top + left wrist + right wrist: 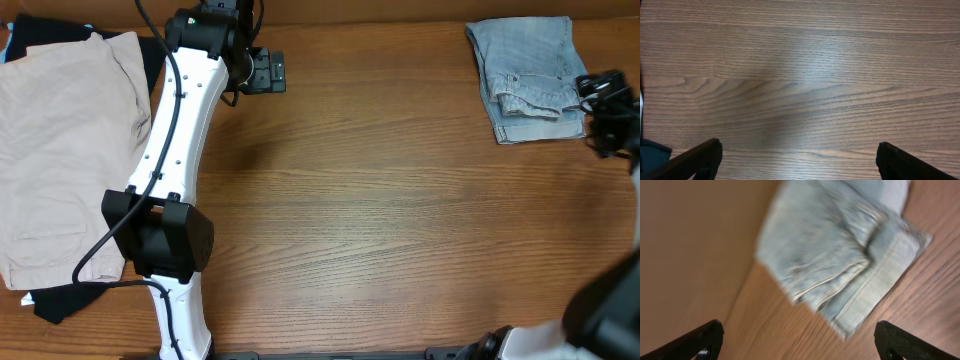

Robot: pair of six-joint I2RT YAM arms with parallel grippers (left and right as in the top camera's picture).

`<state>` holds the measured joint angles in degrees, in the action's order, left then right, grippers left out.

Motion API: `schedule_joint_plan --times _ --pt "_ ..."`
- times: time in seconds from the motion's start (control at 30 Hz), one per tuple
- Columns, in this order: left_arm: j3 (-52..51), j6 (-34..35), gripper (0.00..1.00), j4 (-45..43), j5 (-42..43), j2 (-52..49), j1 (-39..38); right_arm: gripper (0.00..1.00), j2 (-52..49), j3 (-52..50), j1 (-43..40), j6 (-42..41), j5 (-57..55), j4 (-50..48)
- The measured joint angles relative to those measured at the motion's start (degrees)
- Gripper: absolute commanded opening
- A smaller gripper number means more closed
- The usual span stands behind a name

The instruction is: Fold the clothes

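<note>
Denim shorts (527,75) folded, faded light blue; both claws (799,157) (799,340) spread wide, empty.

Your lighting: even, soft overhead; faint sheen on the brown wood-grain counter (805,60). Your right wrist view: motion-blurred folded light blue denim shorts (840,255).

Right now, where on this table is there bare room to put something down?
The wide wooden stretch of the table between the left arm and the folded denim shorts is bare. It is crowded at the left edge, where the beige shorts lie over a black garment.
</note>
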<state>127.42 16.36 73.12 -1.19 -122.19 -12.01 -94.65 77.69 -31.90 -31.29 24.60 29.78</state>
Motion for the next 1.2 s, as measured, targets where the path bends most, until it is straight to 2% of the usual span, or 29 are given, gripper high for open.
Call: schedule_joint_plan --times 0.2,0.33,0.57,0.83,1.0,1.2 --pt "0.0 0.0 1.0 0.13 0.02 0.0 0.0 1.0 19.52 1.38 1.2 16.5 2.51 16.65" --pt "0.0 0.0 1.0 0.15 0.0 0.0 0.0 1.0 31.78 1.57 2.99 22.23 3.37 24.85" --pt "0.0 0.0 1.0 0.11 0.0 0.0 0.0 1.0 48.33 1.88 3.91 25.33 3.98 35.23" --pt "0.0 0.0 1.0 0.13 0.0 0.0 0.0 1.0 53.62 1.92 3.91 26.21 0.63 41.79" --pt "0.0 0.0 1.0 0.15 0.0 0.0 0.0 1.0 53.46 1.68 4.11 26.4 -0.7 41.22" --pt "0.0 0.0 1.0 0.17 0.0 0.0 0.0 1.0 53.55 -7.06 14.21 29.7 -2.01 24.24"
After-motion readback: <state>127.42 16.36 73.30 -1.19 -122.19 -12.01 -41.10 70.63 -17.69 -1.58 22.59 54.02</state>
